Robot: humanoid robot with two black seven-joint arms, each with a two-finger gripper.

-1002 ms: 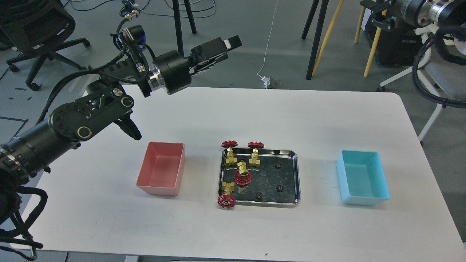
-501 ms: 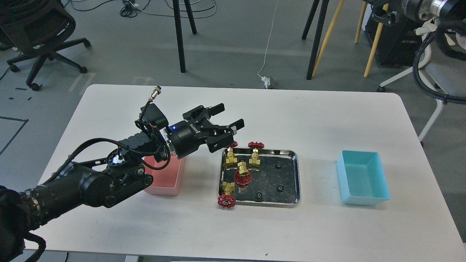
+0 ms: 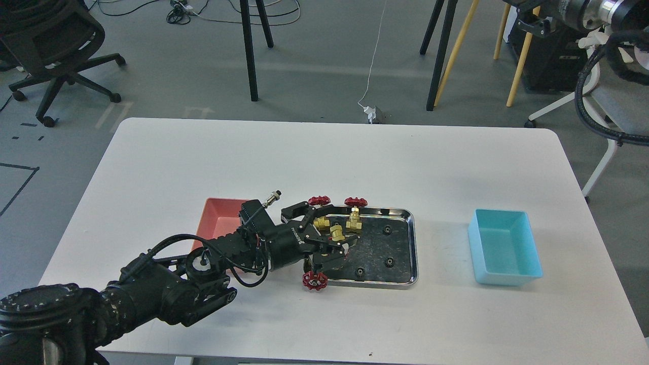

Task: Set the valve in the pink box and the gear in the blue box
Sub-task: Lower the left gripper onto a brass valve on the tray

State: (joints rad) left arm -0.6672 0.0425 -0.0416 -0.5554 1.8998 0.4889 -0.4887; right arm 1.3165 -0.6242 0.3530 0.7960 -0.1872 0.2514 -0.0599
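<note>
My left gripper (image 3: 332, 234) is low over the left half of the steel tray (image 3: 414, 243). It is open, with its fingers either side of the middle valve (image 3: 336, 231), whose red handwheel is mostly hidden. Two valves (image 3: 319, 201) (image 3: 356, 203) stand at the tray's back edge and one (image 3: 314, 280) leans over its front left rim. Three black gears (image 3: 387, 229) (image 3: 389, 262) (image 3: 359, 274) lie in the tray's right half. The pink box (image 3: 220, 218) is left of the tray, partly hidden by my arm. The blue box (image 3: 507, 248) is at the right, empty. My right gripper (image 3: 530, 23) is small and dark at the top right.
The white table's (image 3: 324, 152) far half holds nothing. My left arm (image 3: 167, 291) crosses the front left of the table and the pink box. Chair and stand legs are on the floor beyond the table.
My left arm has swung down from above the table's far left to the tray, and the open gripper now straddles the middle valve. The right arm has barely moved.
</note>
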